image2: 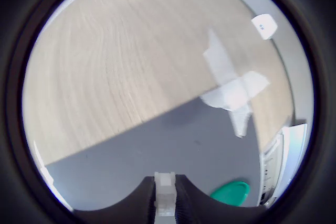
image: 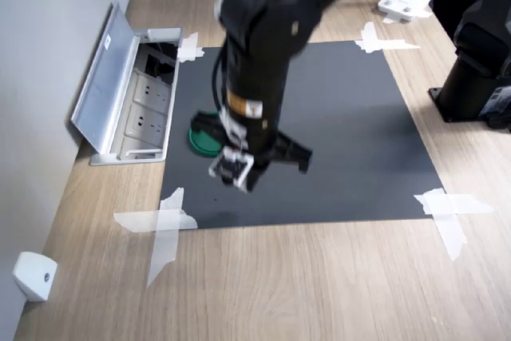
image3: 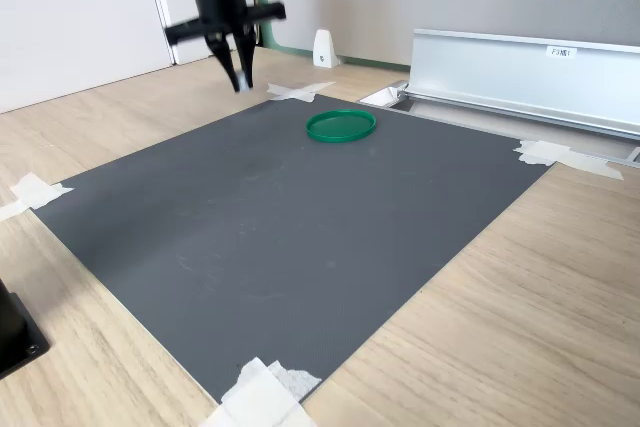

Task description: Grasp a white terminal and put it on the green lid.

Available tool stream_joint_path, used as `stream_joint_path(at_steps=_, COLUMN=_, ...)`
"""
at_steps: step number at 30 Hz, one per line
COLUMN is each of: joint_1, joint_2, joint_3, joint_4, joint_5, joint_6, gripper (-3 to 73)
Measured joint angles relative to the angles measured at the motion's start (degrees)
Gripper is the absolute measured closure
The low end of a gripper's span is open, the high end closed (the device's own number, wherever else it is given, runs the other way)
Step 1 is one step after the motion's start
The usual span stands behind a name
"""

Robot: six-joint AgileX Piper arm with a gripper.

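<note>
Between black fingers [image2: 184, 203], a blocky, seemingly plastic white terminal [image2: 166, 195].

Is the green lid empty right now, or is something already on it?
Empty. In the second exterior view the lid lies flat on the mat with nothing inside its rim; the terminal is pinched in the tool.

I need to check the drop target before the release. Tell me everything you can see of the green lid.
The green lid is a flat round disc with a raised rim, seemingly plastic, lying flat on the dark mat near the open socket box. Nothing lies in it. The gripper hangs above the mat off to one side, not touching it. The arm partly hides it in the first exterior view.
</note>
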Motion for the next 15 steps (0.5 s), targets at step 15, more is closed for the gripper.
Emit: stream_joint_path(at_steps=15, joint_1=-15.1, joint_2=1.0, joint_3=-3.1, joint_4=-1.4, joint_5=0.6, joint_6=-7.9, gripper=60.8)
